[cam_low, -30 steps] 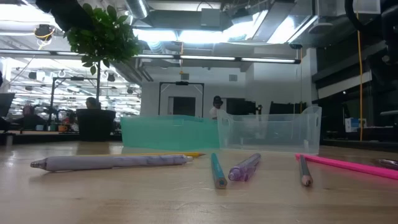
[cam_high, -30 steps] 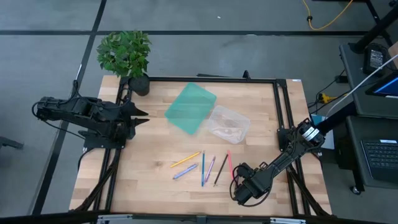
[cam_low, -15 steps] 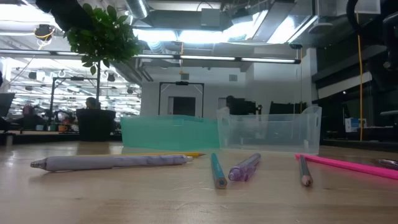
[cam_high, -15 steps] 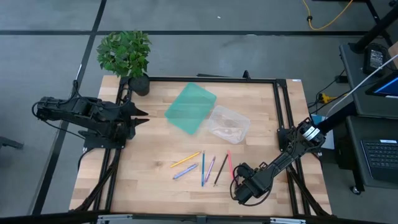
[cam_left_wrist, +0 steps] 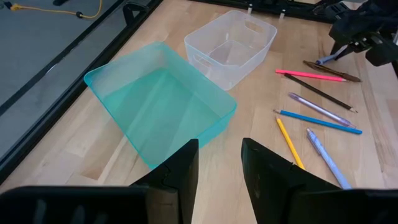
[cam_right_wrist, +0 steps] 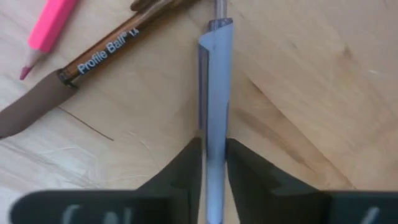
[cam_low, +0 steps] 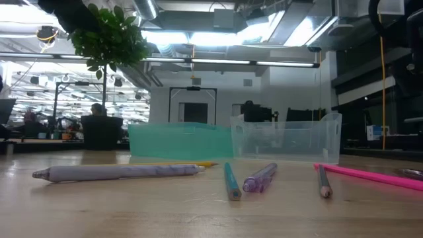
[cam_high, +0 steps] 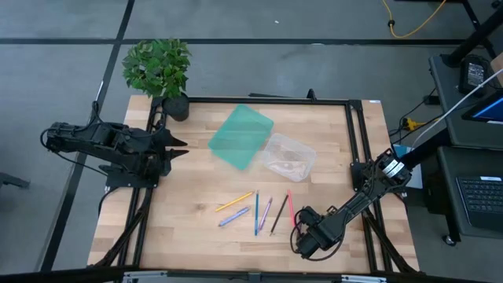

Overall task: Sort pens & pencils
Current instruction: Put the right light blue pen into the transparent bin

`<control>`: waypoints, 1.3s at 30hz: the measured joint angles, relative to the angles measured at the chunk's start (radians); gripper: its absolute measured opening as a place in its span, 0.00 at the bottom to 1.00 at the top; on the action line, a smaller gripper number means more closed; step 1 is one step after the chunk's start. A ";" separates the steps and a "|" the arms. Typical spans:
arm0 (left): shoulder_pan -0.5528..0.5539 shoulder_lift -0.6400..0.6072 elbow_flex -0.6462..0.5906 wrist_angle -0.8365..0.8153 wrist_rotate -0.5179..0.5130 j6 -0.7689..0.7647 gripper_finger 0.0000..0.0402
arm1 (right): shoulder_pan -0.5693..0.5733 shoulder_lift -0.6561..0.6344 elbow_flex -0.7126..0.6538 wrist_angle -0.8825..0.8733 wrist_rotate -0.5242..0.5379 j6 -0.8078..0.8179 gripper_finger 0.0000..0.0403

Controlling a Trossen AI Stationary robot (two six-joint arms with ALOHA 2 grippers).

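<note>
Nothing has shifted on the table over the last second; the right gripper (cam_right_wrist: 211, 163) is closing on a grey-blue pen (cam_right_wrist: 214, 93) between its fingers, brown pen (cam_right_wrist: 106, 59) just beside, apparently about to lift; the left gripper (cam_left_wrist: 219, 163), fingers slightly apart, waits by the teal bin (cam_left_wrist: 161, 106).

Two dark six-joint arms — matte black, chunky links

Left arm (cam_high: 106, 145) black, angular, thin black cable looping off its rear; right arm (cam_high: 357, 200) black with a silver-white collar band; fingers (cam_right_wrist: 177, 171) flat, dark, tapered.
</note>
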 joint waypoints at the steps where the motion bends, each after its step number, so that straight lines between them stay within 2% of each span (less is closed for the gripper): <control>1: 0.000 0.000 0.000 0.000 0.000 0.000 0.29 | 0.000 0.000 0.000 0.000 0.000 0.000 0.14; 6: 0.000 0.000 0.000 0.000 0.000 0.000 0.29 | 0.000 0.000 0.001 -0.005 0.000 0.000 0.08; 16: 0.000 0.000 0.000 0.000 0.000 -0.001 0.29 | 0.000 -0.012 -0.005 -0.031 -0.006 0.003 0.08; 25: 0.000 0.000 0.000 0.000 0.000 -0.001 0.29 | 0.000 -0.085 -0.001 -0.046 -0.003 0.041 0.07; 32: 0.000 0.000 0.000 0.000 0.000 -0.001 0.29 | -0.010 -0.143 0.111 -0.157 0.055 0.054 0.07; 36: 0.000 0.000 0.000 0.000 0.000 -0.001 0.29 | -0.064 -0.147 0.226 -0.287 0.128 -0.022 0.07; 39: 0.000 0.000 0.000 0.000 0.000 -0.001 0.29 | -0.141 -0.149 0.289 -0.319 0.164 -0.146 0.07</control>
